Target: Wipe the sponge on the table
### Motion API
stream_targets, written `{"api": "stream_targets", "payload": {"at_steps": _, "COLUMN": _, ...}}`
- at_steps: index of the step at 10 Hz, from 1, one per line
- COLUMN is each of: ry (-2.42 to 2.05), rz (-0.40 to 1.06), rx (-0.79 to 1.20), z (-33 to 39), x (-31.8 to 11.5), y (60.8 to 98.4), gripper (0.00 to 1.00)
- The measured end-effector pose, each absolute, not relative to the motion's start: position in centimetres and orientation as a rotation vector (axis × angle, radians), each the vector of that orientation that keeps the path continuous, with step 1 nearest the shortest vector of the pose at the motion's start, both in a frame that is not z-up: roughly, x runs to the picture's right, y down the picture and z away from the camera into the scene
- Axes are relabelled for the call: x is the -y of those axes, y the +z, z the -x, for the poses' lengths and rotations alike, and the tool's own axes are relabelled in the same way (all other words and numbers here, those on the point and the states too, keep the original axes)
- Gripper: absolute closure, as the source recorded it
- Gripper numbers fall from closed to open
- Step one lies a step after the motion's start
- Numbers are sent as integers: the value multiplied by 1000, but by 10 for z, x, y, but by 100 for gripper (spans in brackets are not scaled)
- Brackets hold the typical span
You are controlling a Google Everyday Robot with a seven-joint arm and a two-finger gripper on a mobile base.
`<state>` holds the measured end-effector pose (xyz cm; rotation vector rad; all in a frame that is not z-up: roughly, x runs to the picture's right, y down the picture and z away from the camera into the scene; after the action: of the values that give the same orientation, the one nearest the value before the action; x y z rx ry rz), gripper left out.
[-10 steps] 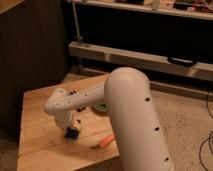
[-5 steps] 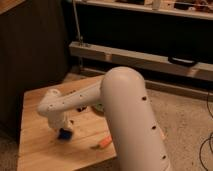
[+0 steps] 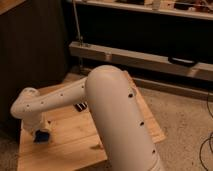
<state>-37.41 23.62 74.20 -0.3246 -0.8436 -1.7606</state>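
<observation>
The small dark blue sponge (image 3: 43, 136) is held just above the light plank table (image 3: 67, 142) near its left edge. My gripper (image 3: 40, 130) is right above it at the end of the white arm and is shut on the sponge, holding it up off the wood. The arm's big white upper link fills the middle of the view and hides much of the table's centre.
A black-and-white striped item (image 3: 81, 106) lies on the table just behind the forearm. A bit of the orange carrot (image 3: 95, 146) shows at the arm's lower edge. A dark cabinet stands to the left, and a metal rail and shelving lie beyond the table.
The gripper has lifted the sponge and carried it leftward over the table, from near its middle towards the left edge.
</observation>
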Motion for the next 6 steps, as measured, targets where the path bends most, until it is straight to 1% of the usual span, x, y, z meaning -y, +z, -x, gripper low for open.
{"api": "stream_targets", "payload": {"at_steps": 3, "ry": -1813, "rz": 314, "rx": 902, "z": 378, "x": -275, "y": 715, "gripper": 96}}
{"api": "stream_targets", "payload": {"at_steps": 6, "ry": -1796, "rz": 340, "rx": 944, "z": 328, "x": -309, "y": 694, "gripper": 96}}
